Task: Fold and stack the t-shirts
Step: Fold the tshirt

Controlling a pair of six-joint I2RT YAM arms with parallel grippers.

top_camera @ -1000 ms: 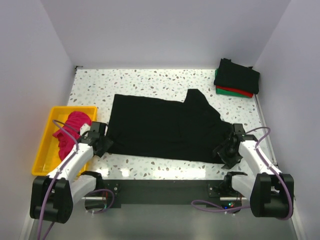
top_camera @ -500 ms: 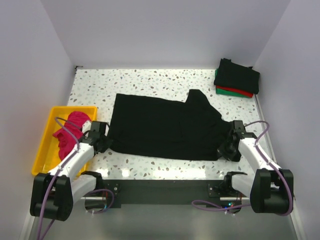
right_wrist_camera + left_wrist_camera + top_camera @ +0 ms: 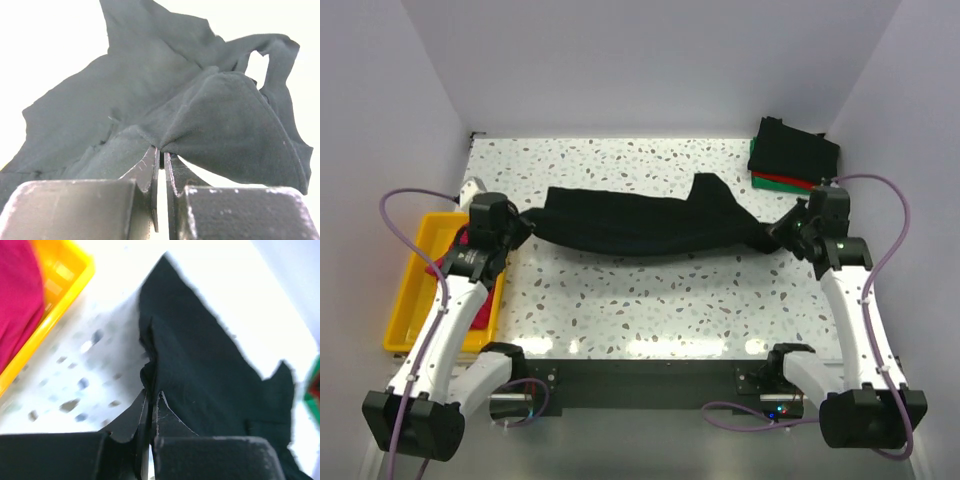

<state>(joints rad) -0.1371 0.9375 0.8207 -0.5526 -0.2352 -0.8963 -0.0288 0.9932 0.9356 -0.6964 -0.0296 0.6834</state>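
Observation:
The large black t-shirt (image 3: 640,222) hangs stretched as a narrow band between my two grippers, its near edge lifted off the speckled table (image 3: 650,300). My left gripper (image 3: 520,228) is shut on its left end, and the cloth (image 3: 210,365) runs away from the jaws in the left wrist view. At the right end my right gripper (image 3: 778,232) is shut on a pinched fold of the same shirt (image 3: 200,115). A magenta-pink t-shirt (image 3: 470,262) lies crumpled in the yellow tray (image 3: 412,300), partly hidden by my left arm.
A stack of folded shirts (image 3: 794,153), black on top with red and green below, sits at the far right corner. The yellow tray stands at the table's left edge. White walls close in the table on three sides.
Both grippers closed on the near corners of the black t-shirt and lifted them up and toward the far side, so the flat shirt is now gathered into a hanging band.

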